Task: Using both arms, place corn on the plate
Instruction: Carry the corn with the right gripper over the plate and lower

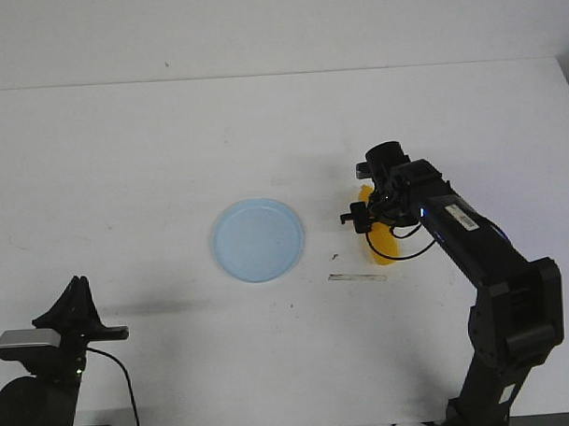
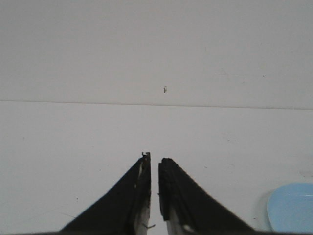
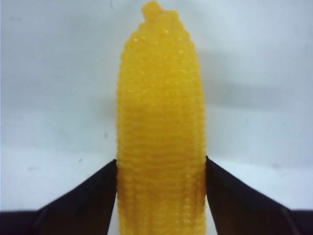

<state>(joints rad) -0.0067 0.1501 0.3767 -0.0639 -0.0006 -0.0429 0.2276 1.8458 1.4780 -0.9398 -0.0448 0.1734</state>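
The yellow corn (image 1: 385, 246) is on the right of the white table, to the right of the pale blue plate (image 1: 257, 239). My right gripper (image 1: 372, 219) is over it, mostly hiding it in the front view. In the right wrist view the corn (image 3: 160, 122) fills the middle, its tapered tip pointing away, and both black fingers (image 3: 93, 196) press its sides. I cannot tell if it is lifted off the table. My left gripper (image 1: 75, 293) is at the front left, far from the plate, jaws nearly together and empty (image 2: 154, 161). The plate's edge shows in the left wrist view (image 2: 293, 208).
A thin pale strip (image 1: 357, 278) lies on the table just in front of the corn. The table's far edge (image 1: 261, 75) meets a plain wall. The right arm (image 1: 482, 253) reaches in from the front right.
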